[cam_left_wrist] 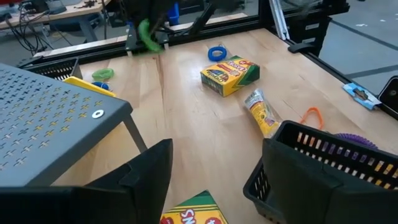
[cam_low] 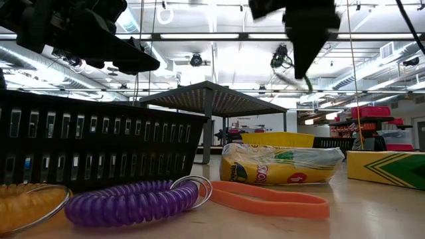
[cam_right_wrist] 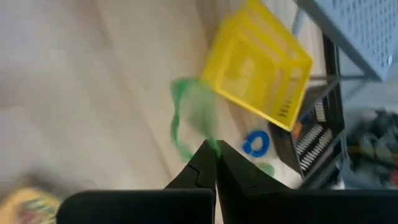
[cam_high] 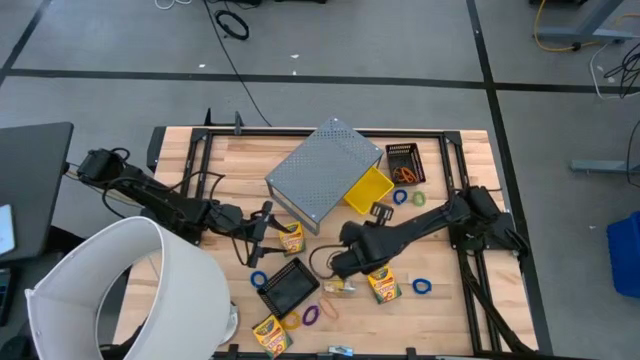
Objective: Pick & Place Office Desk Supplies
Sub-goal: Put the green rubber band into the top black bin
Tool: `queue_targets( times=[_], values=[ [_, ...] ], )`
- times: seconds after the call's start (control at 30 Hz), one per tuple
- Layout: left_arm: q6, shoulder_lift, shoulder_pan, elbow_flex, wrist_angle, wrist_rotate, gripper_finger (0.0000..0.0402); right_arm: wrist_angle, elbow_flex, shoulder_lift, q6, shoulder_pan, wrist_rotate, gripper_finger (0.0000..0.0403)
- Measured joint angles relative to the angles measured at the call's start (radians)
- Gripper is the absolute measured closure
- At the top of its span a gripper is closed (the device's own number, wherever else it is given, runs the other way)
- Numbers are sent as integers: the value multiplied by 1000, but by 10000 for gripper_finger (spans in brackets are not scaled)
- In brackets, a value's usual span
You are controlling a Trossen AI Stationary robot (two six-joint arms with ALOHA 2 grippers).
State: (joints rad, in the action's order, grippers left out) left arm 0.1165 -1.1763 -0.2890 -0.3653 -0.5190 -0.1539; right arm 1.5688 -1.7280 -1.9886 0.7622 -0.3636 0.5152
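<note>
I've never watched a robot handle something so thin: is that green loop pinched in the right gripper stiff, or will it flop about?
Probably floppy: the green loop dangles limp from the right gripper, pinched at one spot and blurred as if swinging. It looks very light, a thin strand. Being so thin, it might slip free, though the fingers look fully closed on it.

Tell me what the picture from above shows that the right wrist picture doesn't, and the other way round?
Only the view from above shows both arms, the big white cylinder, the low black basket and the crayon boxes, such as one beside that basket. Only the right wrist view shows, close up, the right pincer shut on a thin green loop that dangles above the table. Both show the yellow bin and a blue loop near it.
</note>
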Motion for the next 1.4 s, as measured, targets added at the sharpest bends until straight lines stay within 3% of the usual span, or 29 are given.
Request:
queue_targets(
  times=[0.3, 0.63, 0.93, 1.17, 1.4],
  values=[
    [-1, 0, 0, 0, 0, 6, 151, 3, 238, 18, -4, 124, -10, 403],
    [-2, 0, 0, 0, -5, 6, 151, 5, 418, 127, 14, 279, 94, 403],
    [-5, 0, 0, 0, -7, 6, 151, -26, 479, 167, -34, 445, 218, 403],
    [-15, 0, 0, 0, -7, 10, 151, -134, 495, 167, -151, 545, 250, 402],
    [-16, 0, 0, 0, -7, 10, 151, -145, 495, 167, -187, 593, 267, 370]
  ],
)
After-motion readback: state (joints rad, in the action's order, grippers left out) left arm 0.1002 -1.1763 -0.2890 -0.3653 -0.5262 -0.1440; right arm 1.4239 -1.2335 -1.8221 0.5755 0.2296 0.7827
